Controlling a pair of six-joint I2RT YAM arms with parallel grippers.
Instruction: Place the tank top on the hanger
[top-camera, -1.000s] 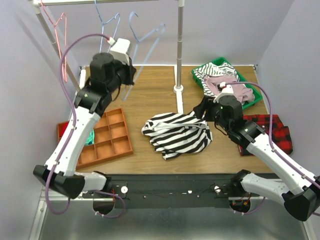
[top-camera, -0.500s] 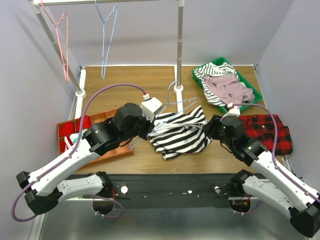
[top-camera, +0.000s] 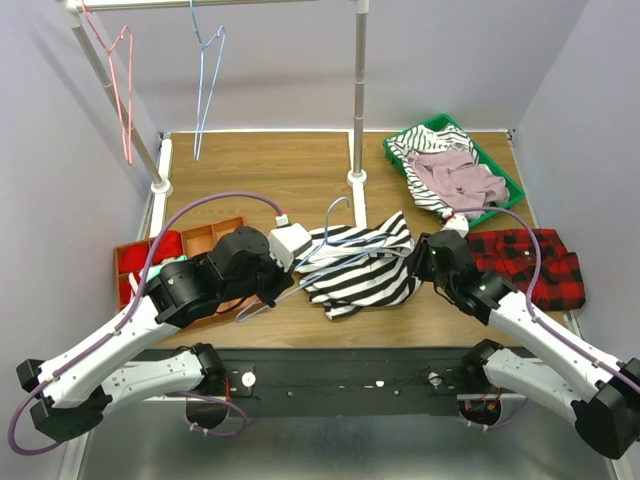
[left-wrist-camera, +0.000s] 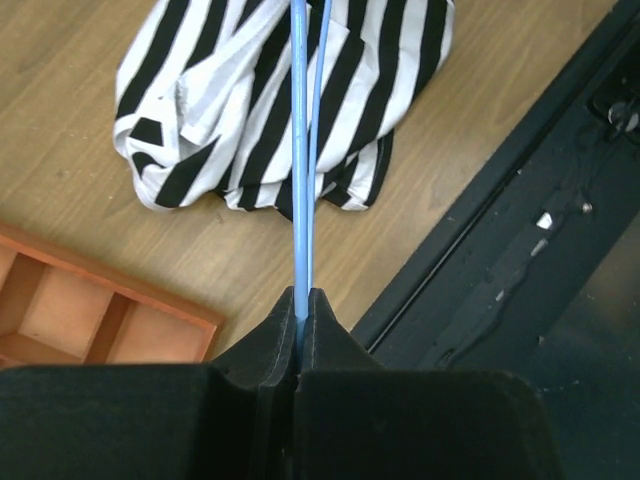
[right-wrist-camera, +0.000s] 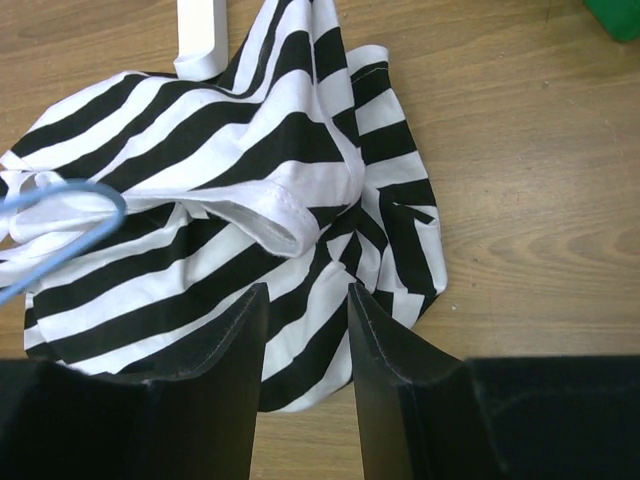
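The black-and-white striped tank top (top-camera: 362, 268) lies crumpled on the wooden table. My left gripper (top-camera: 284, 272) is shut on the light-blue wire hanger (top-camera: 335, 240), which is held slanted above the top's left part with its hook toward the rack post. In the left wrist view the hanger (left-wrist-camera: 300, 150) runs from the left gripper (left-wrist-camera: 303, 300) out over the tank top (left-wrist-camera: 250, 100). My right gripper (top-camera: 421, 258) is at the top's right edge. In the right wrist view the right gripper (right-wrist-camera: 305, 292) is open, its fingers straddling the tank top (right-wrist-camera: 230, 170). The hanger's shoulder end shows at left.
A green tray (top-camera: 505, 180) with a pale pink garment (top-camera: 455, 175) stands at the back right. A red-and-black plaid cloth (top-camera: 530, 265) lies right. An orange compartment tray (top-camera: 205, 237) lies left. The rack post (top-camera: 358, 100) stands mid-table. A second blue hanger (top-camera: 205, 80) and a pink-red hanger (top-camera: 122, 80) hang on the rail.
My left arm came down from the rail with the blue hanger and holds it above the tank top. The right gripper moved nearer along the top's right edge, and its jaws narrowed.
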